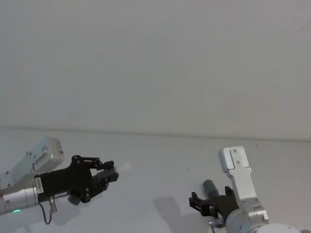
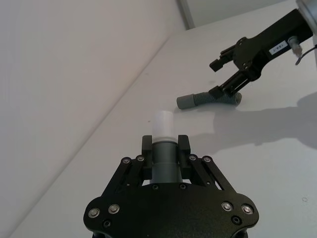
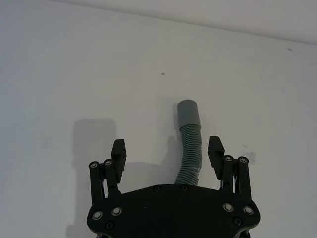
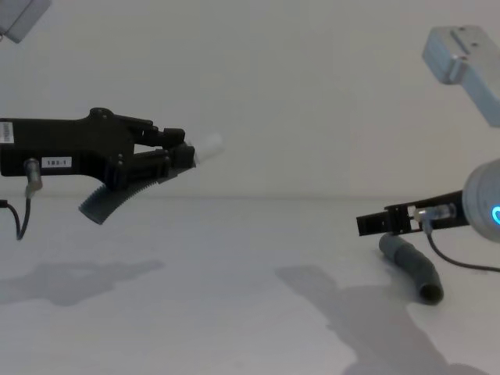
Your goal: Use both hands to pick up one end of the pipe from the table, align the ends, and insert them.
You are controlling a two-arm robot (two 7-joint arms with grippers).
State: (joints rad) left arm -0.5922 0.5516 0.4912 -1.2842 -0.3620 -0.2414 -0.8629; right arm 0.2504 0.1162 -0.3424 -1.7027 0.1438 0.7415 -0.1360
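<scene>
Table: white, bare. L gripper hangs above it, clenched on the plug hose, with the white tip poking fwd past the fingers. R gripper is low, jaws spread either side of the cuff hose, which lies on the table at the robot's R; not gripped yet. Step in hand, prob.: R grasp. Best to close on the ribs just behind the cuff, leaving it free, so it won't flop when lined up w/ the tip. No containers bar the cuff socket: no plug in it, tip well apart.
</scene>
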